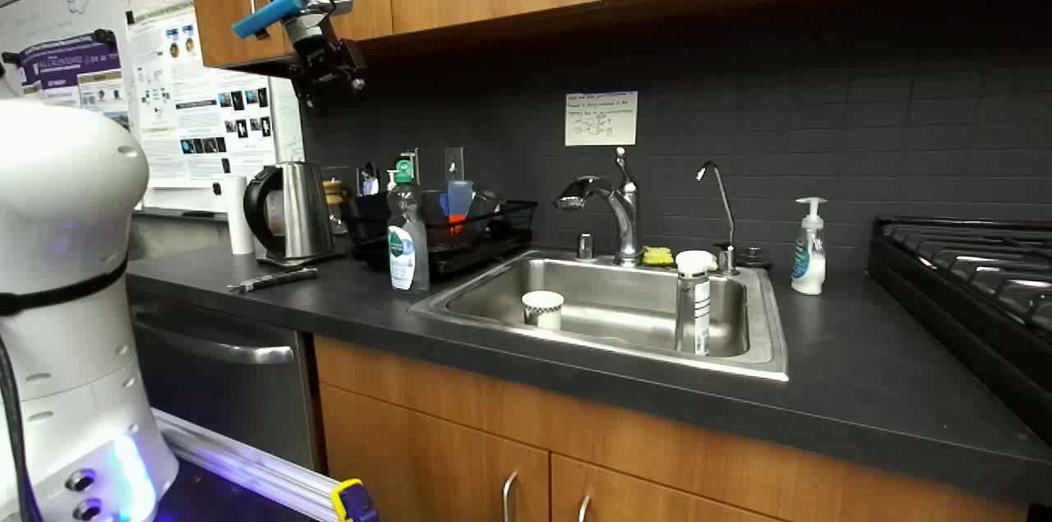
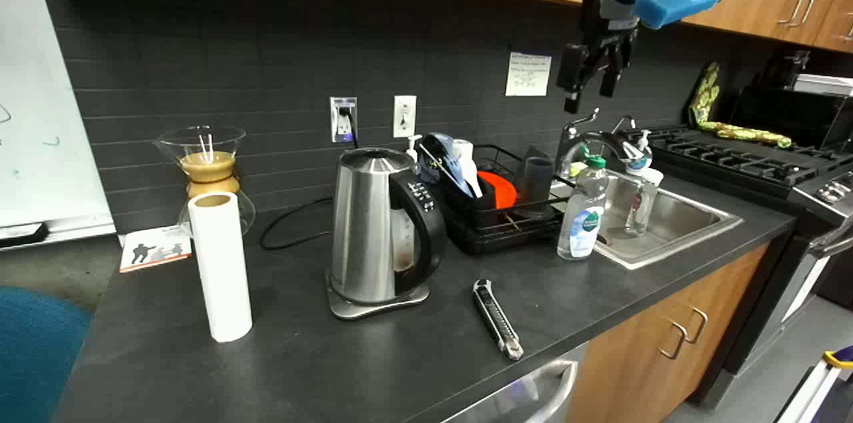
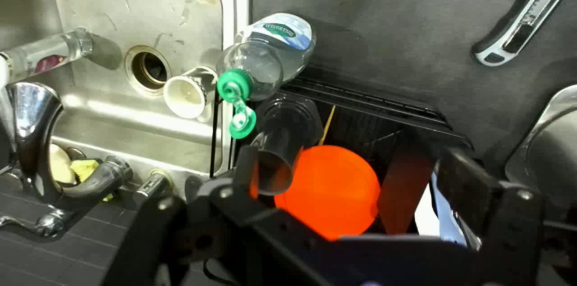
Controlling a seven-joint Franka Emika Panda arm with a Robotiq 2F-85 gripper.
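High over the drying rack [image 2: 490,236] the gripper [image 2: 590,95] is hovering, jaws spread, holding nothing, while an orange dish [image 3: 333,187] is resting beside a dark cup [image 3: 281,139], probably draining, and the soap bottle [image 2: 584,215] is standing handily left of the sink [image 1: 766,326].

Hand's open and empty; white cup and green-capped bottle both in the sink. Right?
No: the green-capped bottle stands on the counter beside the sink, as both exterior views show. Rest holds: white cup in the sink, hand open and empty.
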